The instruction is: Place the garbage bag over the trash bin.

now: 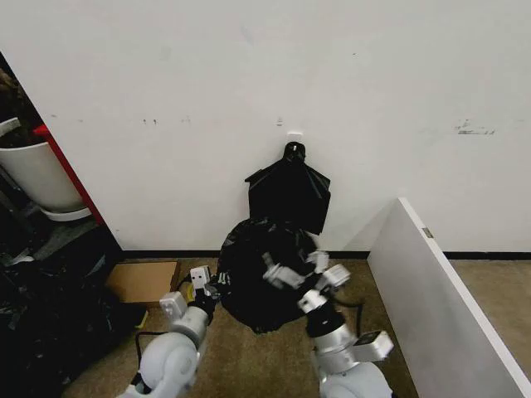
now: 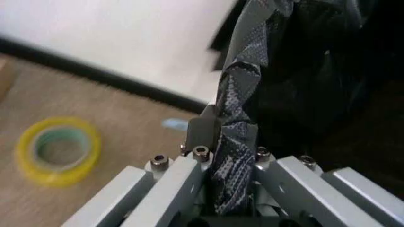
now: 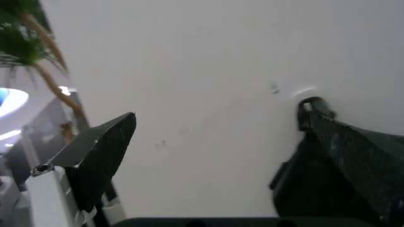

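**Bag held, bin hidden beneath**

While the left end effector [image 2: 230, 156] clamps a twisted fold of the thin, glossy black plastic garbage bag [image 1: 257, 282], the right end effector [image 1: 319, 278] moves free in the air above the bag, one dark finger [image 3: 104, 151] standing clear with nothing between; it looks open. The bag balloons between both arms, low by the far wall, its long axis roughly upright. Any white bin underneath is hidden. One loose bag, one knotted fan-shaped bundle of black bags [image 1: 290, 191] hanging above it, one yellow tape roll [image 2: 58, 150] on the floor at left.
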